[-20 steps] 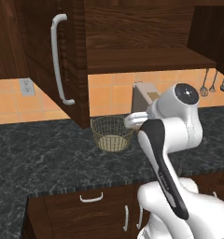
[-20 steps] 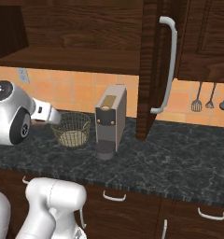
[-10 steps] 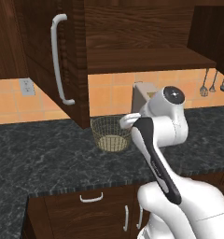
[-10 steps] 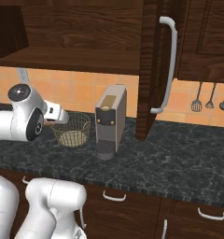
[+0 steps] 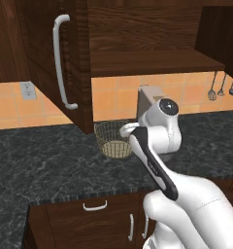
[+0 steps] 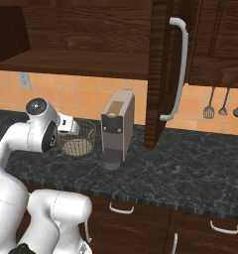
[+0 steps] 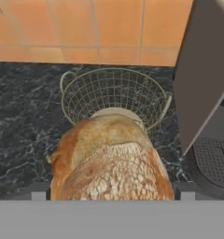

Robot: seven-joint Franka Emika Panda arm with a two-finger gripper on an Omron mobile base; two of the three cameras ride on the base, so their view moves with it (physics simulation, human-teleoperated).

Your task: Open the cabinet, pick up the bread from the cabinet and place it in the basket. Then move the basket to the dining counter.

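In the hand view the golden-brown bread (image 7: 109,158) fills the space between my gripper's (image 7: 113,193) two fingertips, so the gripper is shut on it. It hangs just short of the round wire basket (image 7: 115,95), which stands on the black granite counter in front of the orange tiles. From the base views the gripper (image 5: 125,130) (image 6: 70,124) sits at the rim of the basket (image 5: 112,140) (image 6: 79,139). The dark wood cabinet (image 5: 147,44) (image 6: 76,34) stands open, with its doors (image 5: 65,63) (image 6: 166,74) swung out. The dining counter is out of view.
A grey coffee machine (image 6: 117,129) (image 7: 205,79) stands right beside the basket on its right. Utensils (image 6: 222,105) hang on the wall further right. Low cabinets with curved handles (image 5: 95,206) run under the granite counter (image 5: 41,165).
The arm has swung toward the basket, bringing the hand close to its rim. The cabinet doors and the basket have not moved.
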